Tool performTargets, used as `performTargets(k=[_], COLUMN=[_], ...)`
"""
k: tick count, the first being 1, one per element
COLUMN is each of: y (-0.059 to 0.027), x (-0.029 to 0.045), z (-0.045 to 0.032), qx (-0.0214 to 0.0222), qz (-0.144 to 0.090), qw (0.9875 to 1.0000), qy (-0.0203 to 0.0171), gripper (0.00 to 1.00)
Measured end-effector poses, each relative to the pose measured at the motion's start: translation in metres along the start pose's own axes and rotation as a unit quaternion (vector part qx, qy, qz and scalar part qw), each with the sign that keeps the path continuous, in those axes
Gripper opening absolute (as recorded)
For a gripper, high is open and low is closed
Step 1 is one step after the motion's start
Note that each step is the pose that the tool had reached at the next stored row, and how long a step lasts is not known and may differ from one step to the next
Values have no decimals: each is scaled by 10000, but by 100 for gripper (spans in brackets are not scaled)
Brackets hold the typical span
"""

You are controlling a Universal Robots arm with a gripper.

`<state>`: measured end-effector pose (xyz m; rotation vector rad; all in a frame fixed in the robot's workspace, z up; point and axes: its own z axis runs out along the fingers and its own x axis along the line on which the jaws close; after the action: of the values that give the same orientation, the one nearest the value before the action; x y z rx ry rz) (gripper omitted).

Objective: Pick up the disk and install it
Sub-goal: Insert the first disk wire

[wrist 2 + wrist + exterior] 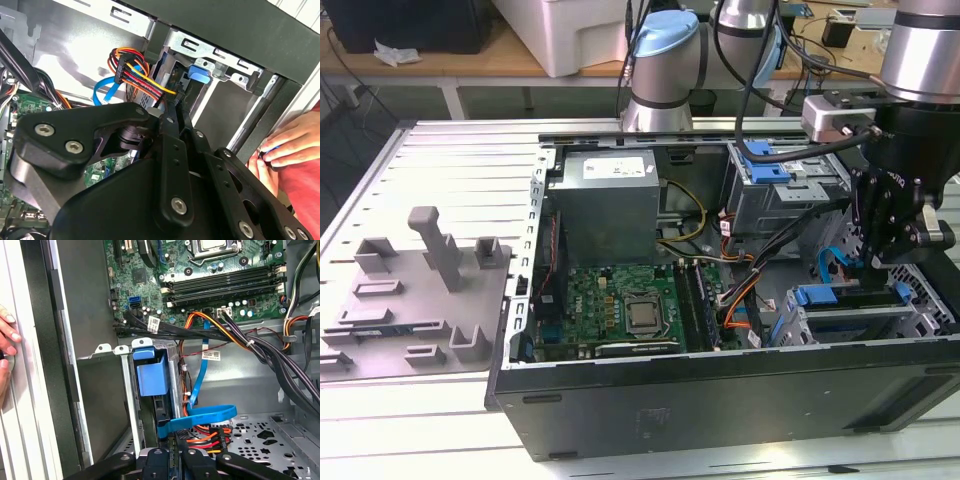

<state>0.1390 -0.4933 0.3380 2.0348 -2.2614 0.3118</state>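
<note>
The disk stands on edge in the drive cage at the front of the open computer case, on the exterior view's right. Its blue carrier bracket shows in both wrist views. My gripper hangs just above that cage. In the second wrist view its narrow fingers lie close together and point at the slot beside the coloured power cable. I cannot tell whether they touch the disk. The gripper sits right behind the disk's rear end.
A blue data cable loops across the cage mouth. Black and orange wire bundles run over the motherboard. A second drive cage stands further back. A person's hand rests outside the case wall. A grey fixture lies on the exterior view's left.
</note>
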Motion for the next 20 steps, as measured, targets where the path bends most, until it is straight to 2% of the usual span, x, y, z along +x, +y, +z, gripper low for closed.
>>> performTargets(k=[7, 17, 20], y=[-10, -25, -24], x=[-1, -1, 0], z=[1, 2, 2], qx=[-30, -31, -33], qz=[-6, -6, -5], qw=[10000, 10000, 10000], qy=[-1, -2, -20], gripper=[17, 17, 17])
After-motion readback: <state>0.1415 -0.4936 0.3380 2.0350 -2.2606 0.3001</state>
